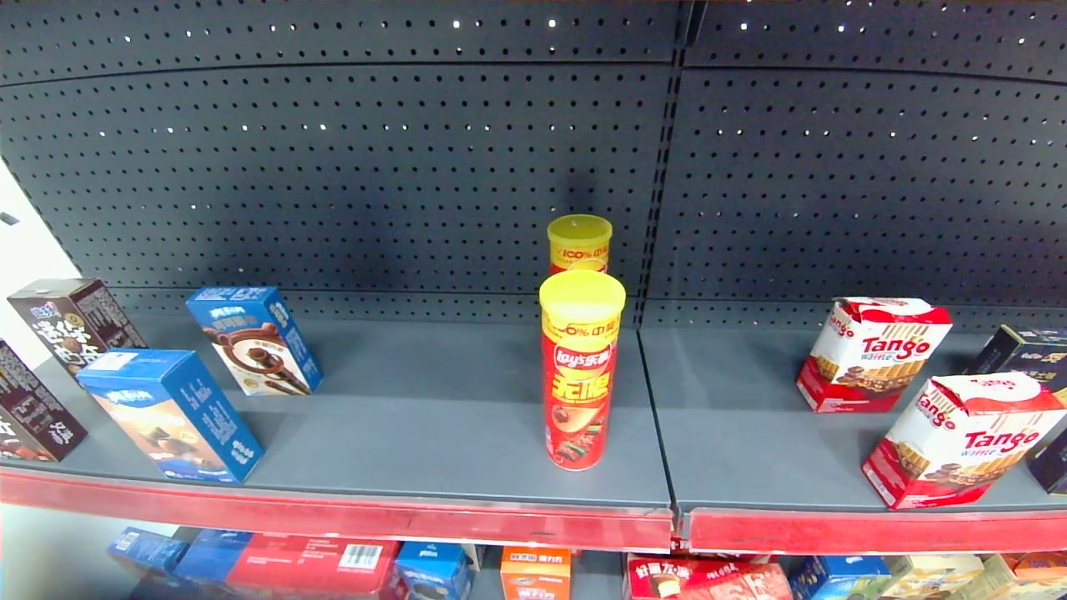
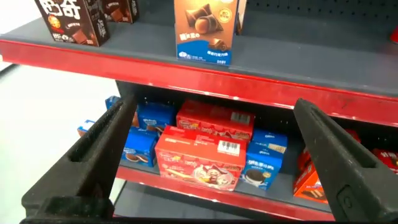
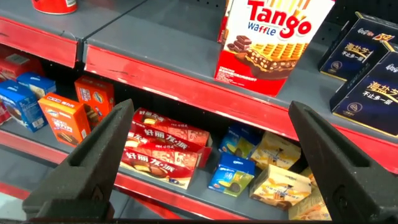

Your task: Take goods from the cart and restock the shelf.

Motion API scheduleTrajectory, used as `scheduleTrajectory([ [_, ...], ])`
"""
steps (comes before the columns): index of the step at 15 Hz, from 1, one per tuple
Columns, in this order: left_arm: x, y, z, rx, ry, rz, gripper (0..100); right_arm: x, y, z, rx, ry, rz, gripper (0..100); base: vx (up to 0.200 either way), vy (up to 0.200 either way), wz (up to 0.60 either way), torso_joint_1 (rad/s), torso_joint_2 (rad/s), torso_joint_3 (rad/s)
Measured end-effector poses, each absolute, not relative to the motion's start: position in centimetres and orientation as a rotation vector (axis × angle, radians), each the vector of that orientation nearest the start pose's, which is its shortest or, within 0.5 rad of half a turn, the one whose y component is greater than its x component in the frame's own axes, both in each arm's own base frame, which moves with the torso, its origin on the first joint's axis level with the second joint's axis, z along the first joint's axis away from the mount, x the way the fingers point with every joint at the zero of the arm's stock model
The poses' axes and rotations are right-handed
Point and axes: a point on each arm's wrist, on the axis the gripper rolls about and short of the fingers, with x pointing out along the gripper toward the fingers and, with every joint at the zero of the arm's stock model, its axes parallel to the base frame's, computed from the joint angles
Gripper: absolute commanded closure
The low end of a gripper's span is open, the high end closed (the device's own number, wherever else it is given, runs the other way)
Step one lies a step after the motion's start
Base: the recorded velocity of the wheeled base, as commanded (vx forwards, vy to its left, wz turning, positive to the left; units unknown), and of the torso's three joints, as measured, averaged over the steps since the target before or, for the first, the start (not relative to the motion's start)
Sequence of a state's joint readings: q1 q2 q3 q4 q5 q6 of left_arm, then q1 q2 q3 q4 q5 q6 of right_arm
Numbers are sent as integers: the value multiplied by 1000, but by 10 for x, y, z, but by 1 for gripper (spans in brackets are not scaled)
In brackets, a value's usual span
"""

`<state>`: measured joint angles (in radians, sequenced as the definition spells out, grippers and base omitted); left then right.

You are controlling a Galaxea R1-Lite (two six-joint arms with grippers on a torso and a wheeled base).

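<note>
Two red chip cans with yellow lids stand upright mid-shelf, the front can (image 1: 581, 379) near the edge and the rear can (image 1: 579, 243) right behind it by the pegboard. The grey shelf (image 1: 433, 433) has a red front strip. My left gripper (image 2: 214, 109) is open with nothing between its fingers, in front of the lower shelf's red boxes (image 2: 199, 155), below a brown-and-blue box (image 2: 205, 28). My right gripper (image 3: 211, 109) is open too and holds nothing, facing the lower shelf under a wafer bag (image 3: 270, 37).
Blue boxes (image 1: 171, 412) (image 1: 254, 337) and dark boxes (image 1: 75, 321) stand at the shelf's left. Two wafer bags (image 1: 871, 354) (image 1: 959, 437) and dark boxes (image 1: 1021, 350) stand at its right. Bare shelf lies on both sides of the cans. The lower shelf (image 1: 533, 575) is packed with boxes.
</note>
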<state>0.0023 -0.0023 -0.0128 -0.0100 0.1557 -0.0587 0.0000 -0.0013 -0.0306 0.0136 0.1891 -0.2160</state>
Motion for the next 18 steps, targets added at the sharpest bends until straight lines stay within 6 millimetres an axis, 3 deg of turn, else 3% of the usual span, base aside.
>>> scheduleTrajectory([
  [9, -23, 1, 76, -20, -9, 46, 0, -26, 3, 83, -87, -31, 150, 0, 0, 0, 0, 0, 0, 0],
  [18, -23, 0, 76, -6, -7, 17, 0, -25, 3, 82, -87, -32, 149, 0, 0, 0, 0, 0, 0, 0],
])
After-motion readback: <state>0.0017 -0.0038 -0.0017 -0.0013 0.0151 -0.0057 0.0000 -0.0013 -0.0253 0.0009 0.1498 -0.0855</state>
